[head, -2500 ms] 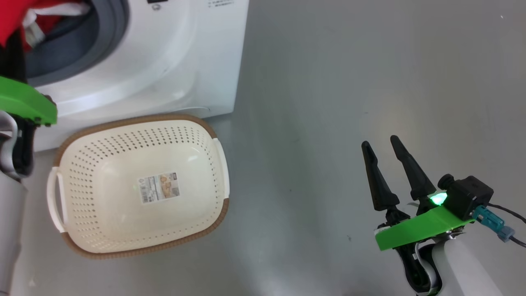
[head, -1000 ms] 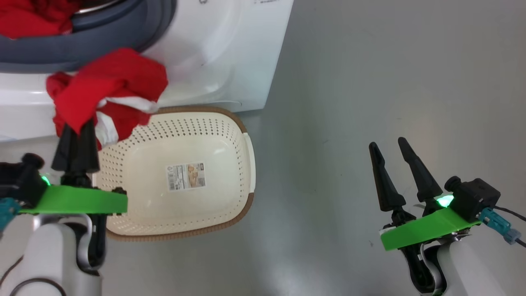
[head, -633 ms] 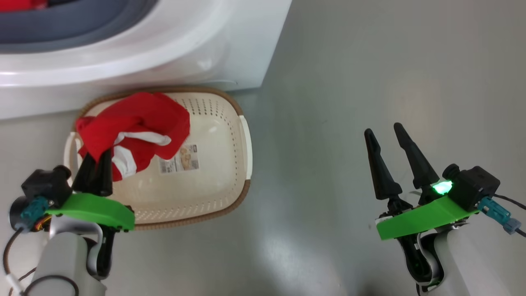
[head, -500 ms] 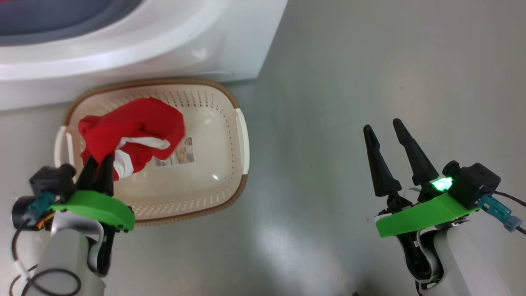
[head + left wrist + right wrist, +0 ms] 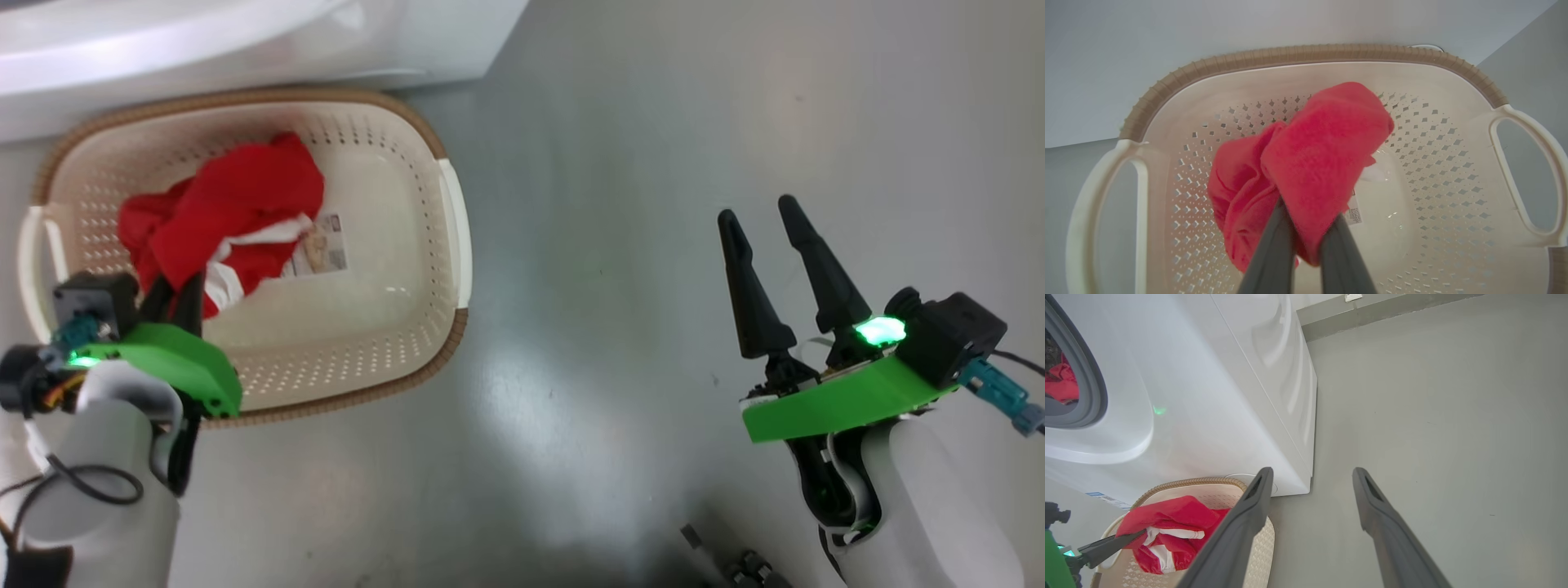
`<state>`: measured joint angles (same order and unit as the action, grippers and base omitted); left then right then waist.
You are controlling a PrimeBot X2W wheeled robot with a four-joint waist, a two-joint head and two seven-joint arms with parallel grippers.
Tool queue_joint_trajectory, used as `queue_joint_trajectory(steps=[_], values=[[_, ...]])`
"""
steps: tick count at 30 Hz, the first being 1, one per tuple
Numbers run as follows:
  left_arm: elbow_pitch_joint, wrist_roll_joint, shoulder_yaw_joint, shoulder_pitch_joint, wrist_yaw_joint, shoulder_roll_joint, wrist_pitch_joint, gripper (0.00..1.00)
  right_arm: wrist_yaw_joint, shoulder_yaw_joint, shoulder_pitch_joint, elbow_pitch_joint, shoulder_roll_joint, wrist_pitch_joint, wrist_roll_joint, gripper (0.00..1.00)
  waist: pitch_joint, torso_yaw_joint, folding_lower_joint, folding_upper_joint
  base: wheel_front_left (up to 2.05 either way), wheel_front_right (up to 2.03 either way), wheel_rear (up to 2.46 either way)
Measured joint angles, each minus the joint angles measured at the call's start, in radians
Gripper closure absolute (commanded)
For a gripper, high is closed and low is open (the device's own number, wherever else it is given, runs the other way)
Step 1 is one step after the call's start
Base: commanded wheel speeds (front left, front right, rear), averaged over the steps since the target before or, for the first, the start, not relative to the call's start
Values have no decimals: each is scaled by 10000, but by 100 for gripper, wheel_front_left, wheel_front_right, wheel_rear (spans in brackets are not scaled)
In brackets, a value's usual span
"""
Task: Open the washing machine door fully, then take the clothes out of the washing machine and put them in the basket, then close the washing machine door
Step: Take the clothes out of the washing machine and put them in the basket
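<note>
Grey floor point(image 5: 653, 163) by the washer: red load down in the basket, still pinched

- Load: the clothes point(image 5: 220, 208), a red bundle with white trim, now sit inside the basket point(image 5: 384, 245). They lie over its left half, with one fold across the sticker point(image 5: 322, 253).
- Change: a second ago the bundle hung before the washing machine point(image 5: 245, 33), above the basket's far rim. It has since come down between the walls. The head camera has tipped down too.
- Contact: cannot tell whether the cloth rests on the bottom.
- Left gripper point(image 5: 175, 287): jaws closed on the bundle's near edge. The cloth drapes over the fingertips and beyond them, toward the machine.
- Judgement: the carry is done and only the release remains.
- Remaining load: more red fabric point(image 5: 1061, 381) shows in the machine's opening, so further trips are likely before the door is closed.
- Right gripper point(image 5: 757, 212): spread wide and empty, over bare floor well apart from the basket.
</note>
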<state>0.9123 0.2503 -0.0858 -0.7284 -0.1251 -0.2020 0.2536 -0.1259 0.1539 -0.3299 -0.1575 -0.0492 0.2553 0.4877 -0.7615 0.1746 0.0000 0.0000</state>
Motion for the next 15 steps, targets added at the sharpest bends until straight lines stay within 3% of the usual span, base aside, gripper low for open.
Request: queue_joint_trajectory(steps=[4, 5, 6, 7, 8, 9, 10, 15], values=[[454, 2, -142, -419, 0, -127, 0, 100, 0, 29, -106, 84, 0, 0, 56, 0, -336, 109, 1, 0, 0, 0, 0], [548, 2, -174, -500, 0, -140, 0, 98, 0, 29, -135, 88, 0, 0, 56, 0, -407, 135, 0, 0, 0, 0, 0], [629, 2, -199, -573, 0, -150, 0, 89, 0, 27, -161, 100, 0, 0, 56, 0, -473, 161, 0, 0, 0, 0, 0], [700, 4, -217, -622, 0, -165, 0, 77, 0, 25, -182, 105, 0, 0, 56, 0, -527, 186, 0, 0, 0, 0, 0], [777, 10, -221, -673, 0, -180, 0, 57, 0, 25, -195, 113, 0, 0, 56, 0, -570, 211, 0, 0, 0, 0, 0], [834, 44, -221, -715, 0, -201, 0, 22, 0, 25, -211, 117, 0, 0, 56, 0, -605, 235, 0, 0, 0, 0, 0], [882, 61, -221, -755, 0, -215, 0, 0, 0, 17, -221, 127, 0, 0, 56, 0, -632, 252, 0, 1, 0, 0, 0], [995, 98, -203, -807, 0, -215, 0, 0, 0, -38, -225, 128, 0, 0, 56, 0, -626, 219, 1, 0, 0, 0, 0]])
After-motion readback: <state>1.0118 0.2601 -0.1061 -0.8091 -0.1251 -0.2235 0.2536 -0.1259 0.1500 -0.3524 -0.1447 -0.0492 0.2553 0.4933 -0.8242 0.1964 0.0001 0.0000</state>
